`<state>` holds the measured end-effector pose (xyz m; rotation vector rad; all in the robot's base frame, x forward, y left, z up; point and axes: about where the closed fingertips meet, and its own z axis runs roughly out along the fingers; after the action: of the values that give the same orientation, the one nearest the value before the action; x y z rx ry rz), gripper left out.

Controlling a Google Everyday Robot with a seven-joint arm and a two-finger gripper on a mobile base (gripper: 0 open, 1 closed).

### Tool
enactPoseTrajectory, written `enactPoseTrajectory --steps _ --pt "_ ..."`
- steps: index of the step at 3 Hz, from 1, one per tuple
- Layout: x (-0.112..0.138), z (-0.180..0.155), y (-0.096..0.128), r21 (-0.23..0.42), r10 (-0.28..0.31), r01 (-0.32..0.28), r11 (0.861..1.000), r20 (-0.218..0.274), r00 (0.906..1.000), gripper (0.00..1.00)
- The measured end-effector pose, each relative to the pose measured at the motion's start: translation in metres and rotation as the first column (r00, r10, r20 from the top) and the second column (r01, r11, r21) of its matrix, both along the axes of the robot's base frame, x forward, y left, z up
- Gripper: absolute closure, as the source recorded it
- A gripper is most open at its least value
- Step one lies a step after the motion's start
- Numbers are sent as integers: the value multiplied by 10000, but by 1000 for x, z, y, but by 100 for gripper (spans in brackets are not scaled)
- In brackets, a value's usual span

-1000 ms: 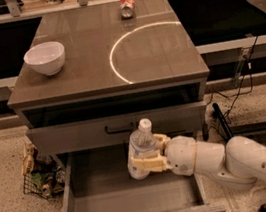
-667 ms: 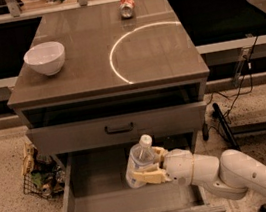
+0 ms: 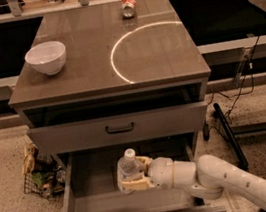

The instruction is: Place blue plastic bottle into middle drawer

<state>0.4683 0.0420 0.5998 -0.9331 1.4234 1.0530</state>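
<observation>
The blue plastic bottle [image 3: 128,169], clear with a white cap, stands upright inside the open middle drawer [image 3: 99,205], close to its floor. My gripper [image 3: 133,175] reaches in from the right on a white arm and is shut on the bottle's lower body, with tan fingers [image 3: 134,184] wrapped around it. The bottle's lower part is hidden behind the fingers. The drawer is pulled out wide below the shut drawer front with the dark handle [image 3: 120,128].
A white bowl [image 3: 46,57] sits on the cabinet top at the left. A small red can [image 3: 128,5] lies at the back. A wire basket of items [image 3: 40,170] stands on the floor left of the cabinet. Cables and a table leg [image 3: 228,132] are at right.
My gripper has carried the bottle lower and a little to the left, deeper into the open drawer. The bowl and can have not moved.
</observation>
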Motion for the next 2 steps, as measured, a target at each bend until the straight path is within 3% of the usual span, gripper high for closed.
enactPoseTrajectory --steps 2 --pt "28 -38 50 -531 390 -384 9979 89 9992 100"
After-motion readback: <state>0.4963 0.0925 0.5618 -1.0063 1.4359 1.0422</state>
